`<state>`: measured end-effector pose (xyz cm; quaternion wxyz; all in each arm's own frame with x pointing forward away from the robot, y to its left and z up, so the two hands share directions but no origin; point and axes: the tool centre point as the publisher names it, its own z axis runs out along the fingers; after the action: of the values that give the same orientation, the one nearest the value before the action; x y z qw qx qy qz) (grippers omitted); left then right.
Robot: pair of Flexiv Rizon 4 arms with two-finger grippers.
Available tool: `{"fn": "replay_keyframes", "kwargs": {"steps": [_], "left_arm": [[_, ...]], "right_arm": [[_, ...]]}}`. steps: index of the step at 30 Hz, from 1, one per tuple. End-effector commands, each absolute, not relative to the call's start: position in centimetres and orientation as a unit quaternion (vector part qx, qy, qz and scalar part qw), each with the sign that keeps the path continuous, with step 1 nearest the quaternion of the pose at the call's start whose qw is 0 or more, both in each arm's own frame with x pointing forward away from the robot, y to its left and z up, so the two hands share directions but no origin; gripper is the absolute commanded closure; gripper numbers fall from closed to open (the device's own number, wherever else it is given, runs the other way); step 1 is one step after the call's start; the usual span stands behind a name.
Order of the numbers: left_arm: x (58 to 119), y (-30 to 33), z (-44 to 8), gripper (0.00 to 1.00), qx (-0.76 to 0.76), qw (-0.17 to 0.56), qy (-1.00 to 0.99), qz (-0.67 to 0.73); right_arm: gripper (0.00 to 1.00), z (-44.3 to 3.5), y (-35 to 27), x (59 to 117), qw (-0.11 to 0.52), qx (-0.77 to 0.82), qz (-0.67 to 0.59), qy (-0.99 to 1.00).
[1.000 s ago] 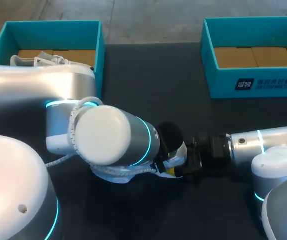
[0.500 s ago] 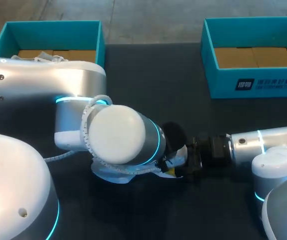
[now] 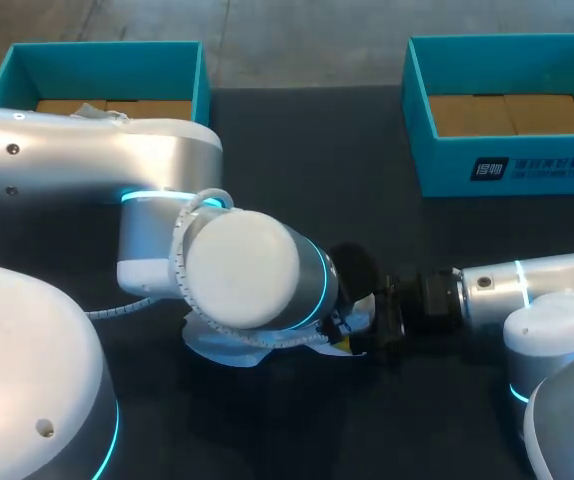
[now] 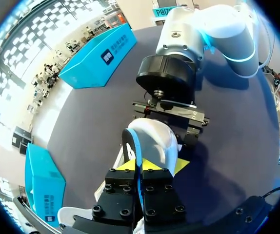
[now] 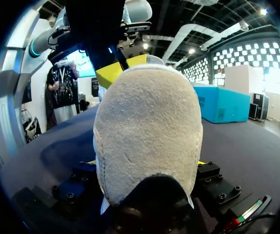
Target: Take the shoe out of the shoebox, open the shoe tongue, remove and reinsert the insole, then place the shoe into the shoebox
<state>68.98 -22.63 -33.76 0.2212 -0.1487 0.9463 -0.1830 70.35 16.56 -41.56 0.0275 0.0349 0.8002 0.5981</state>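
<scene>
Left wrist view: the left pincer (image 4: 141, 165) is seen pressed together on a thin, blue-edged piece standing up out of the white shoe (image 4: 157, 141). This piece is judged to be the insole (image 4: 129, 141), though the tongue cannot be ruled out. The shoe is gripped at its other end by the right pincer (image 5: 145, 163), clamped on its two sides. It is found at the near middle of the counter (image 3: 297, 150), well apart from the left shoebox (image 3: 192, 70) and the right shoebox (image 3: 437, 165) at the far edge. The insole step is judged to be in hand. For the next move, a straight, steady draw along the shoe is called for, with the shoe braced so that the insole is not creased.
</scene>
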Motion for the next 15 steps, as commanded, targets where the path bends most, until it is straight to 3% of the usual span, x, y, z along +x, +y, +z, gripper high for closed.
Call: {"fn": "replay_keyframes", "kwargs": {"steps": [1,15], "left_arm": [[68.91,-22.48,-33.26,1.00,-0.146,0.220,0.946,-0.188],[68.86,-23.13,-32.83,1.00,-0.138,0.206,0.950,-0.191]], "right_arm": [[1.00,-41.45,16.59,70.25,0.028,0.035,0.597,0.801],[1.00,-41.45,16.59,70.25,0.028,0.035,0.597,0.801]]}}
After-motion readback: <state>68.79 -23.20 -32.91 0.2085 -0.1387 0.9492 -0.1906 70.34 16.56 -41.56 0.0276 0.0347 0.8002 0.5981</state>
